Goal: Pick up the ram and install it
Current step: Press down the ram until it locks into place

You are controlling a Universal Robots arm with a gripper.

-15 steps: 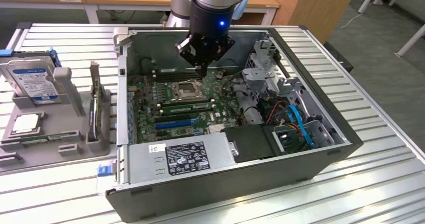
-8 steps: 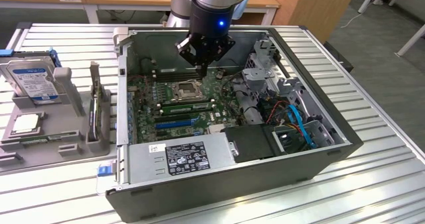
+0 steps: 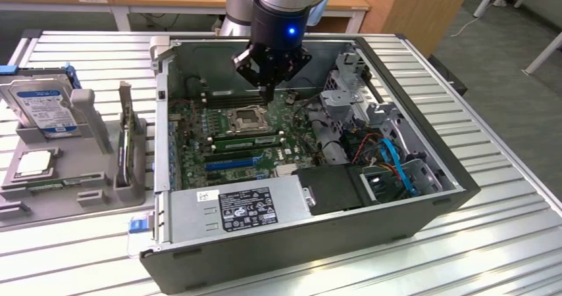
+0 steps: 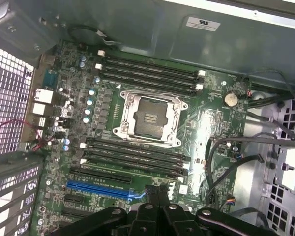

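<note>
- Nearest, the open computer case (image 3: 307, 253) lay across the middle of the slatted tabletop (image 3: 491, 243), its power supply (image 3: 241, 207) against the near wall; bare slats ran along the near edge and toward the exterior view's right edge.
- By the tabletop's edge on the exterior view's left sat a grey tray (image 3: 35, 210); the ram (image 3: 129, 145) stood on its long edge in a low holder at that tray's near side, with the processor chip (image 3: 33, 163) and the hard drive (image 3: 44, 105) behind it.
- The ram looked light, thin and stiff, but likely fragile; I judged the flat faces near mid-length the place to pinch it, away from the contact edge sitting down in the holder; the holder's posts left little room at its ends.
- Farther in, the gripper (image 3: 268, 80) hung inside the case over the motherboard (image 4: 206, 123), well apart from the ram; its fingers appeared pressed together with nothing between them.
- In the wrist view the gripper (image 4: 158, 196) hung above the memory slots (image 4: 137, 155) beside the processor socket (image 4: 150, 118); one of these slots already held a green memory module.
- Room there seemed tight; the case walls rose on all sides, and blue cables (image 3: 399, 168) and a drive cage crowded the side on the exterior view's right; the way in and out was from above.
</note>
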